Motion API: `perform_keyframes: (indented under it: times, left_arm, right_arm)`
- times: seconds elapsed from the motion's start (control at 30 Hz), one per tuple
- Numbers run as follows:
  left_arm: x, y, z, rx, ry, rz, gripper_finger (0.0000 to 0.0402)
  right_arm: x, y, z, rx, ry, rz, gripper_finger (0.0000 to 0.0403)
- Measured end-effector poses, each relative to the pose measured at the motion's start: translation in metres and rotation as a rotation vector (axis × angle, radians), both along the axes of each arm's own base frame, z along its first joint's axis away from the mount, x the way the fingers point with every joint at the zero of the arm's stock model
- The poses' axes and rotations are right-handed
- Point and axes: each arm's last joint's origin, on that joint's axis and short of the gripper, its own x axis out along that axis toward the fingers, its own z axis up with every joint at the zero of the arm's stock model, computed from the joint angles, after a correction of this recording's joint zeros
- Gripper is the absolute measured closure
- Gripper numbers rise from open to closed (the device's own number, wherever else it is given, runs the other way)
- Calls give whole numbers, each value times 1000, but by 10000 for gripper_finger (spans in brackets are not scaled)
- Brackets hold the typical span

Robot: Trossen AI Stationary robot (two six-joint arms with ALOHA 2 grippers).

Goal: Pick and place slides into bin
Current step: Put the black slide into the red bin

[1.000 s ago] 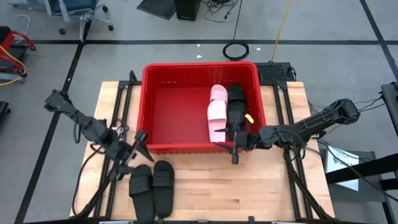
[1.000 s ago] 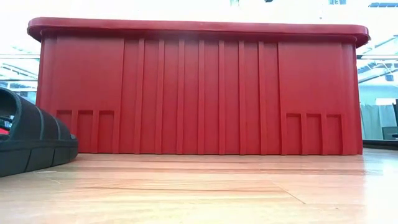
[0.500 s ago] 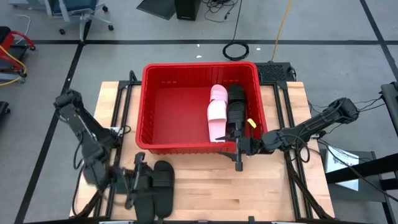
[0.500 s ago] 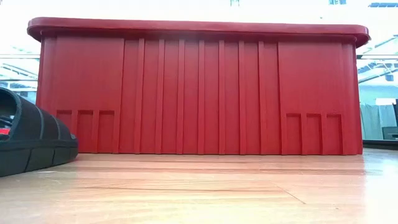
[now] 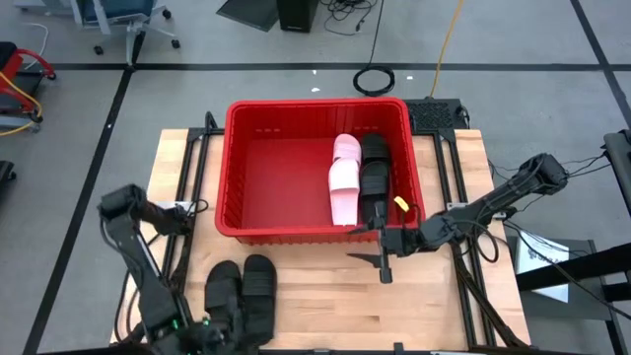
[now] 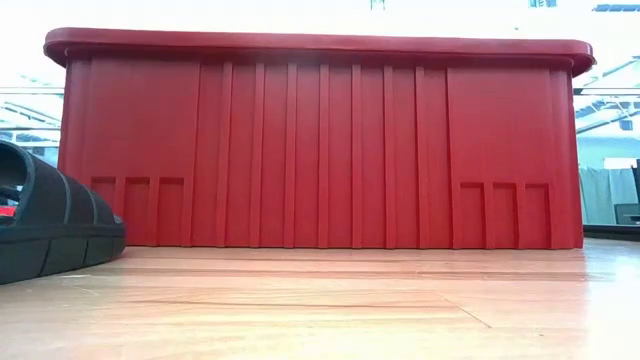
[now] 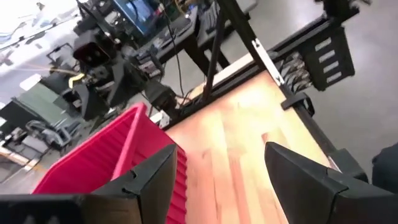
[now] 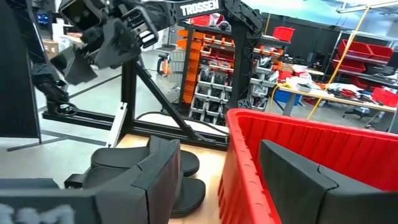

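- The table [image 5: 325,296] was a wooden top, and it carried the crate and all the shoes, so both arms could reach them from either side.
- The red crate [image 5: 276,168] stood at the far middle of the table, beyond both grippers; it was large, I think so that sandals can be dropped in without careful aiming.
- Inside the crate, one pink sandal [image 5: 343,177] and one black sandal [image 5: 374,173] lay side by side along the wall nearest the right arm, probably because that arm put them there.
- Two more black sandals [image 5: 244,291] lay on the table in front of the crate, just beside the left gripper; they were not yet in the crate.
- The left gripper [image 5: 202,330] was at the near table edge, fingers spread and holding nothing, likely preparing to take a sandal.
- The right gripper [image 5: 383,261] was just outside the crate's near wall, jaws apart and empty.
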Motion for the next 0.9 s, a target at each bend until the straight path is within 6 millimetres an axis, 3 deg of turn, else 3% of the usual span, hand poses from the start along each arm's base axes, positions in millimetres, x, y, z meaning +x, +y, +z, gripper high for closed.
perform_keyframes:
  times: [0.17,0.33,0.53,0.9]
  left_arm:
    - [12,-23,-11,-12,28,20,151]
    - [17,-30,-26,-60,69,55,151]
    - [19,-19,-47,-161,157,157,151]
    - [38,15,-93,-300,507,413,151]
  right_arm:
    - [-3,7,0,0,0,27,193]
    - [-6,13,0,1,0,52,193]
    - [-9,18,0,19,2,72,193]
    - [-9,18,-4,55,42,71,193]
